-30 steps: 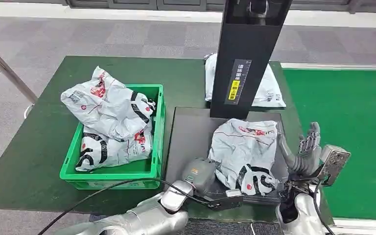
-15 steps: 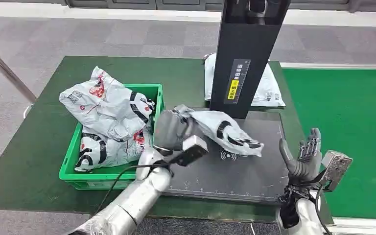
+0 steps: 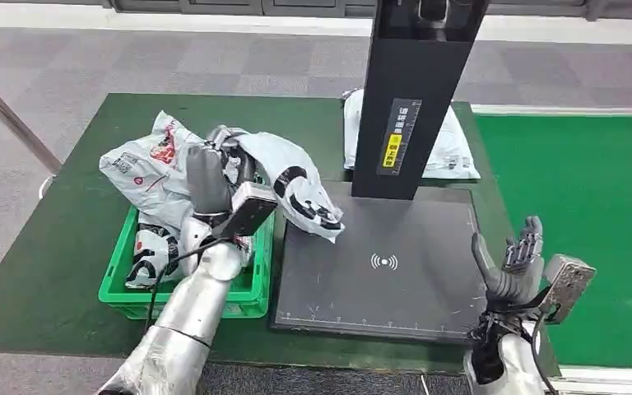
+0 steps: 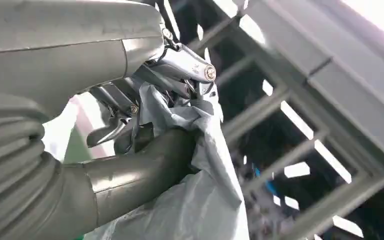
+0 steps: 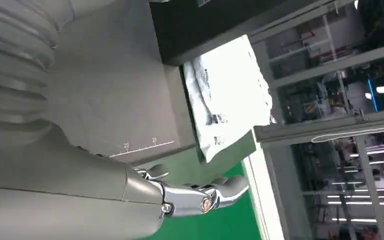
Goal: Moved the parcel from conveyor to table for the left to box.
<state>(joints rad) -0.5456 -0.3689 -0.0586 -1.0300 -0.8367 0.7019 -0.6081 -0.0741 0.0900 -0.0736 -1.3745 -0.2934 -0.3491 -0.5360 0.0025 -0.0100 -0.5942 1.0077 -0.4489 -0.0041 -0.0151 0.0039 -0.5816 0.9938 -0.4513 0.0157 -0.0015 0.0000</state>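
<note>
Left hand: the left hand [image 3: 207,177] is gripping one bunched end of the grey parcel [image 3: 296,185] and is hanging over the right rim of the green box [image 3: 118,265]; in the left wrist view the fingers [image 4: 145,165] are wrapping crumpled film.
Parcel: it is dangling in the air, its long axis sloping from the hand down and right, with its free end over the left edge of the black scan pad [image 3: 395,271].
Key relation: the box is lying left and near of the parcel, so I judge the drop is calling for a leftward carry until the trailing end is passing the rim.
Box contents: two parcels [image 3: 160,164] are heaping up inside, leaving little room.
Right hand: the right hand [image 3: 510,263] is holding nothing, fingers spread upward, at the near right table corner.
Far parcel: another parcel [image 3: 453,148] is lying behind the black post [image 3: 415,90].
</note>
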